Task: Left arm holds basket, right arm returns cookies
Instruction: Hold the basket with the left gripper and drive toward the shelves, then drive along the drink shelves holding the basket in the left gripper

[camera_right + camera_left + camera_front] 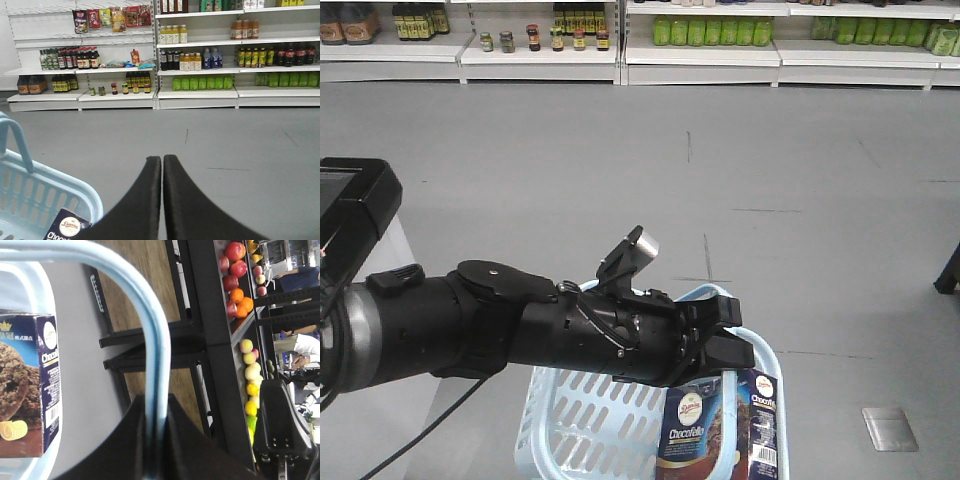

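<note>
You see: basket (620,395) light blue, slanted oval slots | cookies (690,435) dark navy, white lettering, brown cookie picture | left arm (500,330) black, silver-grey band | floor (800,150) grey

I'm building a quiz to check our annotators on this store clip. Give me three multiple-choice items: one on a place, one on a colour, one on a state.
1. Where is the cookies box? A on a shelf; B in the basket; C on the floor.
2. What colour is the basket? A red; B green; C light blue.
3. How is the right gripper? A shut, empty; B wide open; C shut on a bottle.

Answers:
1. B, the box stands inside the basket walls.
2. C, the rim and slotted sides are pale blue.
3. A, the jaws meet with nothing between them.
</note>
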`<state>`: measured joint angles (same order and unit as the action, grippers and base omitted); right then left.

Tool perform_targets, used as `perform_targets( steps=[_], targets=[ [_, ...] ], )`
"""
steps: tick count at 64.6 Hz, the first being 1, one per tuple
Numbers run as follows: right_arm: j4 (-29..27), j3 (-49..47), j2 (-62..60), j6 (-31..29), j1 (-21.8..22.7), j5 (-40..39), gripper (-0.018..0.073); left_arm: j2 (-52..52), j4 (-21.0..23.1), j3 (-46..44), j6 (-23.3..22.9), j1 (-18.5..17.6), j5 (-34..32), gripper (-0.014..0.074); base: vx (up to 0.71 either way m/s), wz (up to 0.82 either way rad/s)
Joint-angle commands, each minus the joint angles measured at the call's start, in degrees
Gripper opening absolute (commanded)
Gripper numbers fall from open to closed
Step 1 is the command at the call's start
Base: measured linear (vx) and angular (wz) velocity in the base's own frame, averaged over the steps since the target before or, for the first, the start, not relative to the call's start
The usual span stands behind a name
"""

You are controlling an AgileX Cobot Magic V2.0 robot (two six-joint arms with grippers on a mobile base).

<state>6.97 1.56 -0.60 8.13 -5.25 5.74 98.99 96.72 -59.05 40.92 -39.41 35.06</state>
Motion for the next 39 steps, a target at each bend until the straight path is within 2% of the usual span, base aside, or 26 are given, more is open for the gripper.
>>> perform_targets(
  steps=[1, 39],
  targets=[
    [0.5, 0.2, -0.7, -0.1, -0.1, -4.3, -0.0008, -3.3, 5.0, -1.7, 0.2, -0.3, 2.4, -0.0008, 0.42, 0.01],
    [0.5, 0.2, -0.7, -0.1, -0.1, -4.3, -0.0008, -3.3, 5.0, -1.7, 0.2, -0.3, 2.4, -0.0008, 0.4, 0.01]
  ],
)
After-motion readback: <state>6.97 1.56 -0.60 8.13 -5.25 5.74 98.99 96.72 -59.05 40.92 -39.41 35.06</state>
